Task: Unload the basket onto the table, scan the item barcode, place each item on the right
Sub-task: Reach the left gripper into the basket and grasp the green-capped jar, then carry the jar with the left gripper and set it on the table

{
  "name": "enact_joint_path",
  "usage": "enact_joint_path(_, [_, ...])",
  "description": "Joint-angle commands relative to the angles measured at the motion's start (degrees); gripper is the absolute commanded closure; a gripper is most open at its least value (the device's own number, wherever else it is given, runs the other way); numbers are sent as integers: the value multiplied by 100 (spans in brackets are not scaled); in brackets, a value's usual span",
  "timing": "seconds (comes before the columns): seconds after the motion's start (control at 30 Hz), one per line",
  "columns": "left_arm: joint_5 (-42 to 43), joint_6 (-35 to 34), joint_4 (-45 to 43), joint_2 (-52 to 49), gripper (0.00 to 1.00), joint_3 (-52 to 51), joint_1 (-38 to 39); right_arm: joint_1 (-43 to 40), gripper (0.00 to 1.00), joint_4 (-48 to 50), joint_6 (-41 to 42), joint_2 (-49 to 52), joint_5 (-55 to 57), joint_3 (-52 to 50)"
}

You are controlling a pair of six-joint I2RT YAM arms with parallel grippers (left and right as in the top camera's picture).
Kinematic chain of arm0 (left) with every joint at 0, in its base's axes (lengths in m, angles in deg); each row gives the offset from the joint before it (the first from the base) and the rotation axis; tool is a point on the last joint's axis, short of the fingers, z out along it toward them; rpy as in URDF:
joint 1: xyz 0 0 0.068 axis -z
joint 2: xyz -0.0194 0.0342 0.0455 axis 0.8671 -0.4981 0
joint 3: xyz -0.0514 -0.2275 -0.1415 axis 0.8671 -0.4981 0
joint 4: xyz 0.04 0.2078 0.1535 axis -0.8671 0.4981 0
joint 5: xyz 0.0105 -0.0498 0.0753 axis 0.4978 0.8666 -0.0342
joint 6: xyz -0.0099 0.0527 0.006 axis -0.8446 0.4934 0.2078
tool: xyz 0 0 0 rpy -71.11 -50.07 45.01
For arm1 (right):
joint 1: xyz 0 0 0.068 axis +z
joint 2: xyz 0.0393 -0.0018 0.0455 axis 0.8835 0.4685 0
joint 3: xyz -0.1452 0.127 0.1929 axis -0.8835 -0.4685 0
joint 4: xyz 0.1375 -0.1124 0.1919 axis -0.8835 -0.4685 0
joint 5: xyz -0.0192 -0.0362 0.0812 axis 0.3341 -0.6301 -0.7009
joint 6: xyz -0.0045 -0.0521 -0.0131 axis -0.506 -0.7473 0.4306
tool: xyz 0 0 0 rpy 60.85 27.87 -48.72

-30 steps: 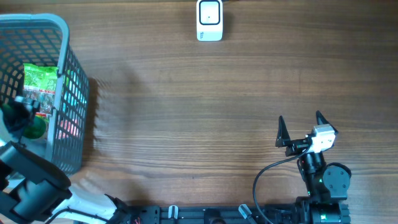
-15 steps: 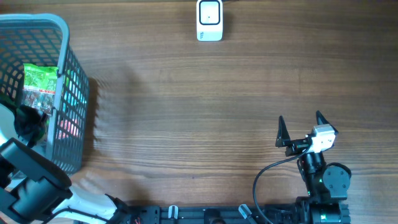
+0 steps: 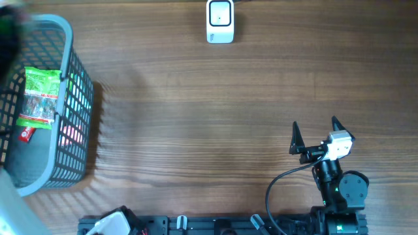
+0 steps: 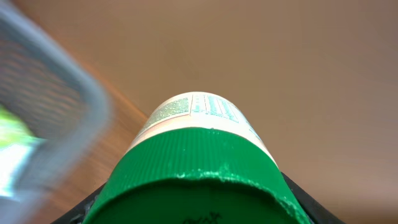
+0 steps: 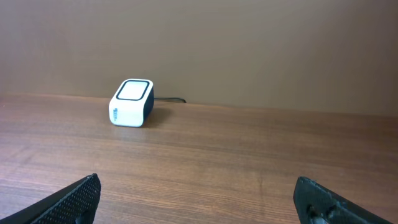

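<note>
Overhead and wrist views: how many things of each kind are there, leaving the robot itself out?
Grey plastic mesh basket: 1
White box-shaped barcode scanner: 1
Green printed snack packet: 1
White bottle with green ribbed cap: 1
Small red packet: 1
Total: at least 5

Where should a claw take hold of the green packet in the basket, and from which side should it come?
Probably from straight above: the basket walls close every side, only the top is open. The packet lies long and narrow beside the right wall, so pinch across its short width near the middle, clear of the mesh.
</note>
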Motion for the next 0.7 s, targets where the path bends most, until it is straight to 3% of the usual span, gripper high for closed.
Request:
enact_joint_path(0.0, [-575,-358,87,-275,48,-4,1875,13,0,22,-15,-26,57,-4])
enact_joint_path(0.1, [-1805,-365,94,-1180,49,-4,3801,13,0,22,-13,-26,57,-4])
enact_joint_path(0.17, [-2382,-575,17,-2177,49,-4,4658,13,0,22,-13,-24,57,-4])
enact_joint_path(0.4, [-2535,-925,411,-4553,50,-4,5515,13,1,22,-13,-24,57,-4])
enact_joint_path(0.5, [-2691,-1486,931,-4948,50,-4,5823,13,0,22,-13,-24,55,-4])
enact_joint_path(0.67, [-2868,-1707,516,-5292,49,-431,6677,13,0,22,-15,-26,55,-4])
